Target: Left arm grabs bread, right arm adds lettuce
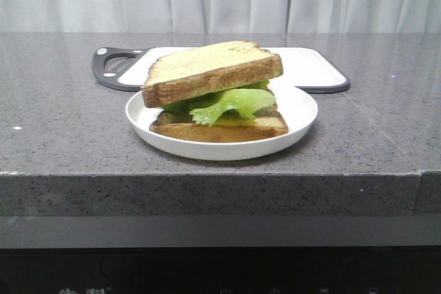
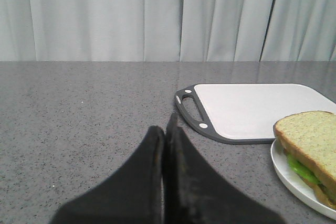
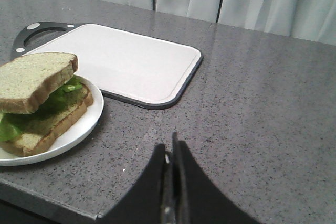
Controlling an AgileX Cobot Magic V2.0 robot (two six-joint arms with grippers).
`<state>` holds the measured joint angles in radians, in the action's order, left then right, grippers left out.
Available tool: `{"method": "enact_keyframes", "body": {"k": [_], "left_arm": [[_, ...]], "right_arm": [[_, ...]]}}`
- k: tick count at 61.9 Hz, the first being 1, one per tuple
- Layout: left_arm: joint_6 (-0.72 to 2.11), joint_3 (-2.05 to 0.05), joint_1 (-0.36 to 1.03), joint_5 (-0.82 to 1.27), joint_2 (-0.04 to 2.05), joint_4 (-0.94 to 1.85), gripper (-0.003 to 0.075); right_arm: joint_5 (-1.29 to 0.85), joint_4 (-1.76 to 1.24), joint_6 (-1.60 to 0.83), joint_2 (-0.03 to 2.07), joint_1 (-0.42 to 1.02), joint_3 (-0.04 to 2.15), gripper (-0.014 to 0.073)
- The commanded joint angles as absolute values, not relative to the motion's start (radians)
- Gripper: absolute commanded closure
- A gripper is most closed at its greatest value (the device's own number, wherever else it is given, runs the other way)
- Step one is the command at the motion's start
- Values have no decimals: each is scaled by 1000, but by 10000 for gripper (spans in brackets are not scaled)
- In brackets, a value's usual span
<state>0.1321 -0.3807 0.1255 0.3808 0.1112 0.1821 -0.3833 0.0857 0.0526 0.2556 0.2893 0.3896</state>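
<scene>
One thick, speckled tan slice of bread [image 1: 210,68] is sitting tilted atop the ruffled, light green lettuce [image 1: 231,103], which is lying crinkled over a paler bottom slice [image 1: 220,129]. All three are resting stacked on a round, smooth white plate [image 1: 296,111]. At the plate's 12 o'clock, a flat white cutting board [image 1: 310,67] with a dark rim and handle is lying on the speckled grey stone counter [image 1: 62,122]. Both the left gripper [image 2: 169,129] and right gripper [image 3: 172,148] are hovering pressed closed, holding nothing, apart from the plate.
</scene>
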Motion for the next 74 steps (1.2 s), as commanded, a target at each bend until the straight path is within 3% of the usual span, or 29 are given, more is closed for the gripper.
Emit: {"method": "enact_keyframes", "body": {"k": [1,21,36,48,61,74], "left_arm": [[123,-406,123,308,121,189,739],[111,-355,123,190,108,71,739],[83,-229,110,172,-30,58,739],[72,-122,78,172,-24,60,739],[62,16,78,31,-24,62,739],[62,11,78,77,-24,62,739]], "right_arm": [[-300,101,53,264,284,414,663],[-300,101,53,264,284,414,663],[-300,101,53,264,284,414,663],[-301,101,53,266,284,414,663],[-301,101,53,266,284,414,663],[-301,101,53,266,284,414,663]]}}
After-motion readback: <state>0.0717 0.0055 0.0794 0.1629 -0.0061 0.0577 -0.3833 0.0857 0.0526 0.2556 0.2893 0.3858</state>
